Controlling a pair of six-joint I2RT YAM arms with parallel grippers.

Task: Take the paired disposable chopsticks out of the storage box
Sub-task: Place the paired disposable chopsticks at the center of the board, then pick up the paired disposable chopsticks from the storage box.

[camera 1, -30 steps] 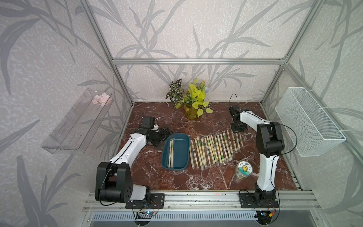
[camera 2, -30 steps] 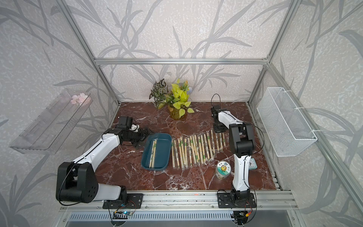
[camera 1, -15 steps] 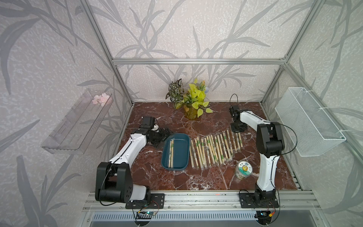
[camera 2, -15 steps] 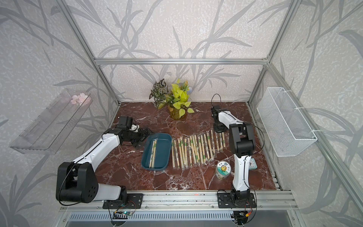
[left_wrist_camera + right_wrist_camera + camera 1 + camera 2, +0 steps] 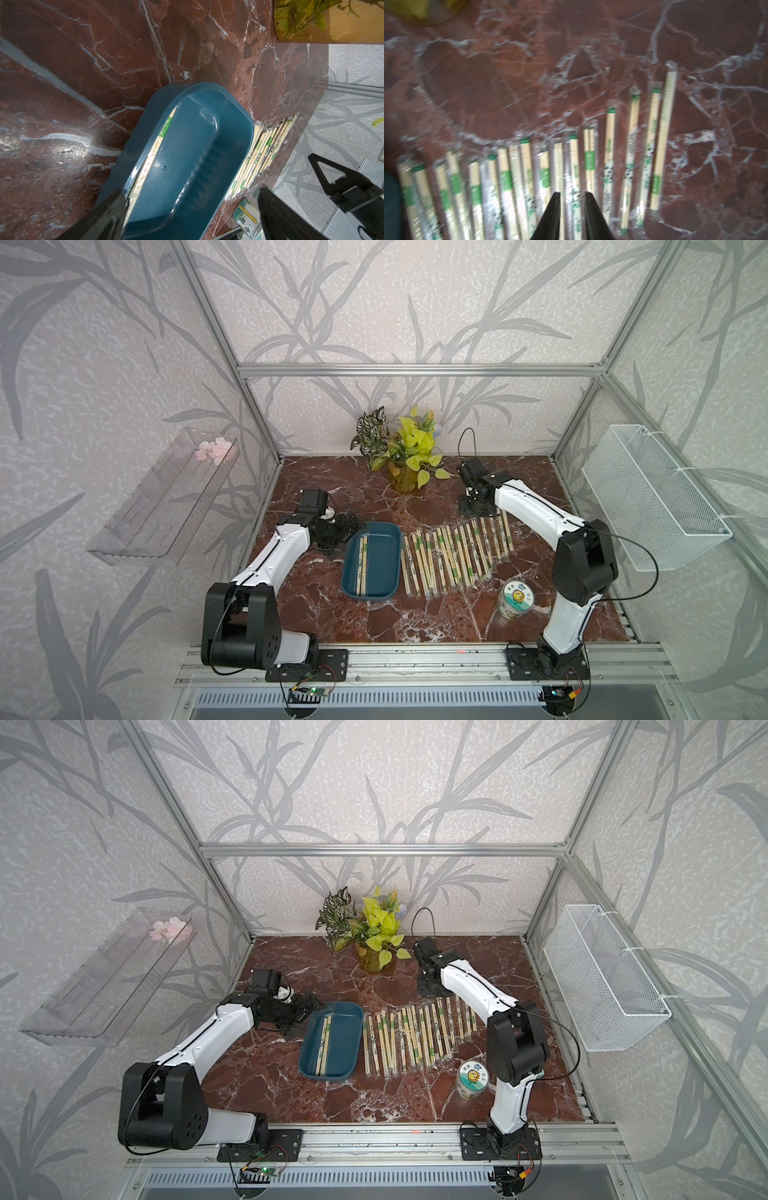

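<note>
Red-brown marble table (image 5: 374, 626) under everything. Near its middle, the storage box (image 5: 376, 572): dark teal, shallow, long side running away from the rail. Just beside its right wall, a long row of paired disposable chopsticks (image 5: 453, 556) already out on the marble, sleeve by sleeve, stepping toward the far right. Inside the box, only the remaining pairs (image 5: 362, 562), tucked along the left wall. Looks like two; exact count hard to tell.

Probably time to fetch one of those. Come down from above, straddling a single sleeve across its width, near mid-length for a level lift. Mind the left wall: little room there for the outer finger, so perhaps nudge the pair toward the bare floor first. Close gently on the slick sleeve and thin sticks. Raise it clear of the rim before carrying it over to the row.

Left arm (image 5: 274, 556) stretched low from the rail toward the box's far left corner. Left gripper (image 5: 193, 191) spread fully wide and empty, just beside that corner, aimed along the box; touching the rim or not, cannot tell.

Right arm (image 5: 536, 510) reaching out to the row's far end, wrist pointing down. Right gripper (image 5: 573, 195) parted by a narrow gap only, nothing between the jaws, poised above the laid sleeves.
</note>
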